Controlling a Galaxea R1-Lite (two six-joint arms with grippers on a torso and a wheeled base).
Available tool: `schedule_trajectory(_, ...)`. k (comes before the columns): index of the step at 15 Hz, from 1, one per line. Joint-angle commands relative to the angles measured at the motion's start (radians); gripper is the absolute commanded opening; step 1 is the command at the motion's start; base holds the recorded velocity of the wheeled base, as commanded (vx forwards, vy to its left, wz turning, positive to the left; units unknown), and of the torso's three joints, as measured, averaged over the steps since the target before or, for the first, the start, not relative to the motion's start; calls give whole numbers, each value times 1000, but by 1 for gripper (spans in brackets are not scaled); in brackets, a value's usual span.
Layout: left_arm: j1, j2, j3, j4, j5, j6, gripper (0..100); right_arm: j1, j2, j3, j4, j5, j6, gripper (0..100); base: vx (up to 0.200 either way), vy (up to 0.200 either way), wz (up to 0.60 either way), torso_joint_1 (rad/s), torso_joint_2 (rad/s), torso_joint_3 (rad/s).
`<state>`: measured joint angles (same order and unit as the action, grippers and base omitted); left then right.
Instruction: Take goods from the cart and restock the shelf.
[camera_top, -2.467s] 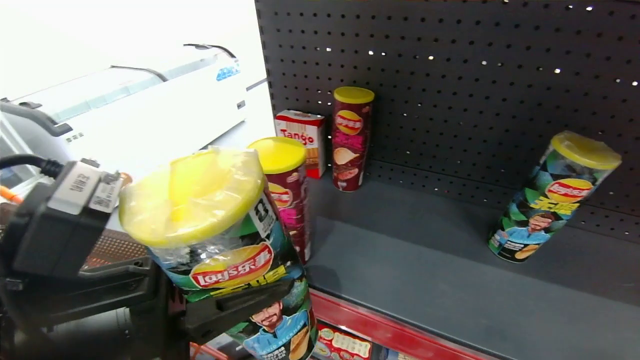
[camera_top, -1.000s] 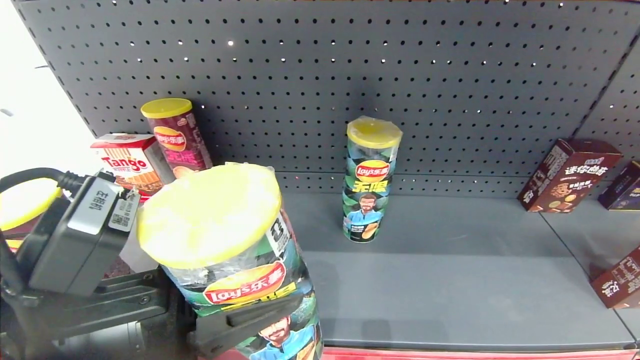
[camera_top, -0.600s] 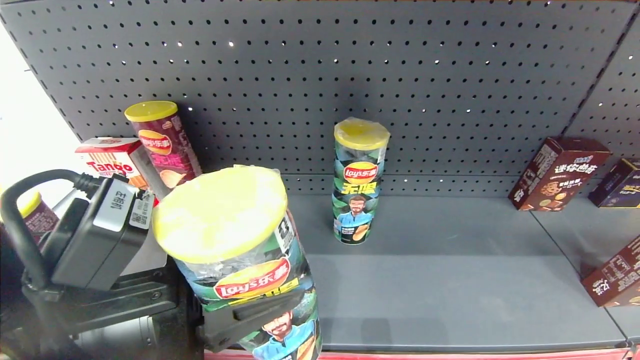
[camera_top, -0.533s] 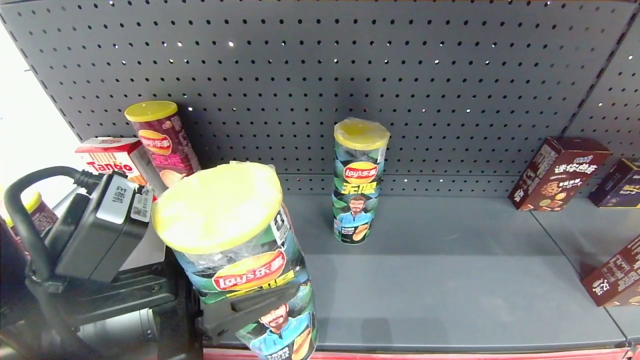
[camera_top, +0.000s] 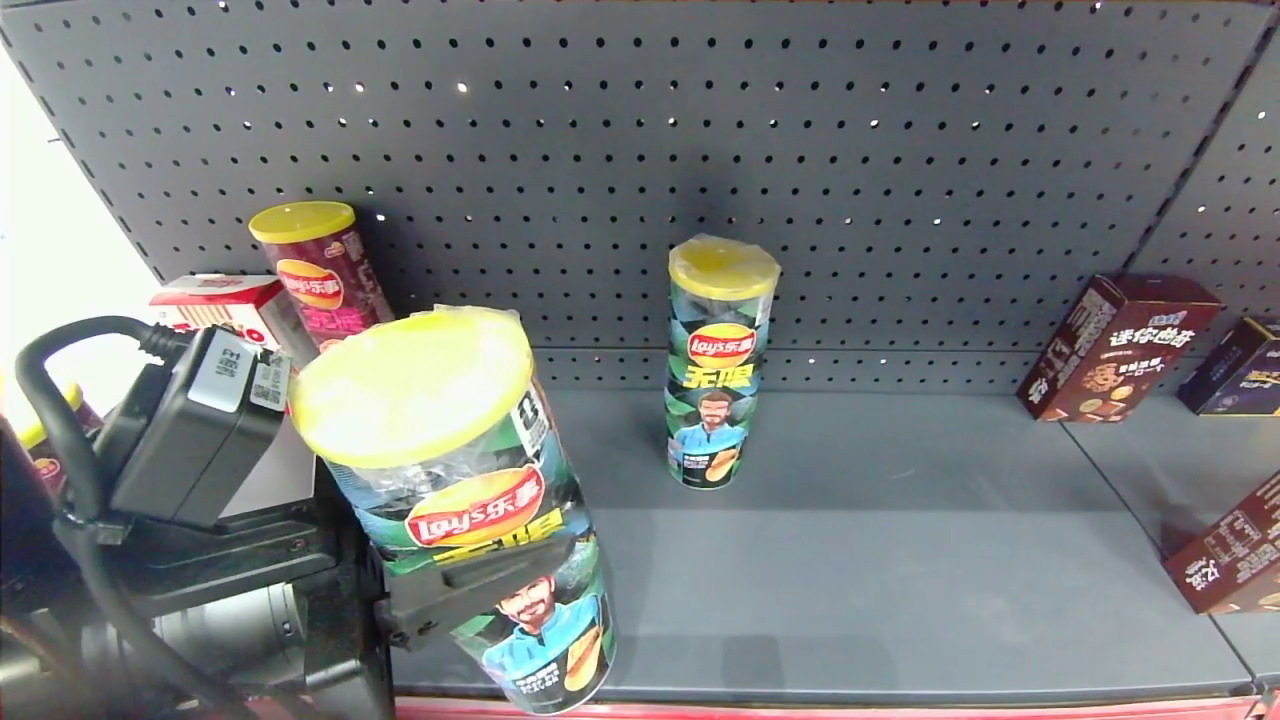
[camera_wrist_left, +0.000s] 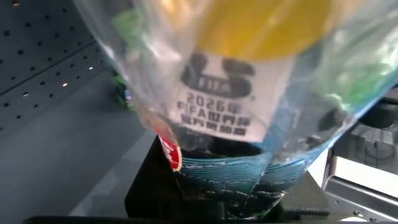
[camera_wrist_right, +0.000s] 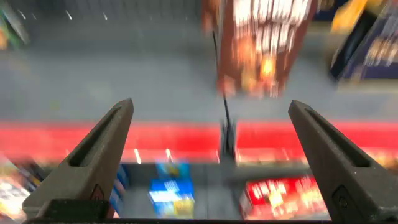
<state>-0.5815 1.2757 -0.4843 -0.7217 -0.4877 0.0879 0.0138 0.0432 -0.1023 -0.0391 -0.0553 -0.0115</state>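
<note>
My left gripper is shut on a green chip can with a yellow lid, held upright over the front left of the grey shelf. The can's wrapped top looms close in the left wrist view. A matching green can stands upright near the pegboard at mid-shelf. My right gripper is open with nothing between its fingers, facing the shelf's red front edge and a brown box.
A dark red can and a red-and-white box stand at the back left. Brown boxes sit at the right end, one near the front. The pegboard back wall rises behind. Bare shelf lies between the cans and boxes.
The head camera swung right from the shelf's left end to its middle. Since then the held can has shifted slightly left and lower.
</note>
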Motion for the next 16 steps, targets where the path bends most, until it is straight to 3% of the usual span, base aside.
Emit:
schedule_trajectory(1, 9, -1, 10, -4, 0, 4, 0, 66, 354, -306, -30, 60, -71, 100, 0, 0, 0, 0, 0, 0)
schedule_trajectory(4, 15, -3, 13, -5, 0, 0, 0, 118, 472, -412, -33, 132, -137, 100, 0, 0, 0, 0, 0, 0)
schedule_trajectory(8, 22, -3, 21, -4, -2, 1, 0, 224, 609, -599, 101, 226, -137, 100, 0, 0, 0, 0, 0, 0)
schedule_trajectory(11, 22, -6, 24, -4, -3, 0, 0, 374, 754, -671, 93, 223, -134, 100, 0, 0, 0, 0, 0, 0)
schedule_trajectory(14, 23, -9, 24, -4, -2, 0, 0, 399, 880, -708, 65, 218, -137, 100, 0, 0, 0, 0, 0, 0)
schedule_trajectory(16, 23, -9, 26, -4, 0, -2, 0, 402, 962, -708, -42, 226, -127, 100, 0, 0, 0, 0, 0, 0)
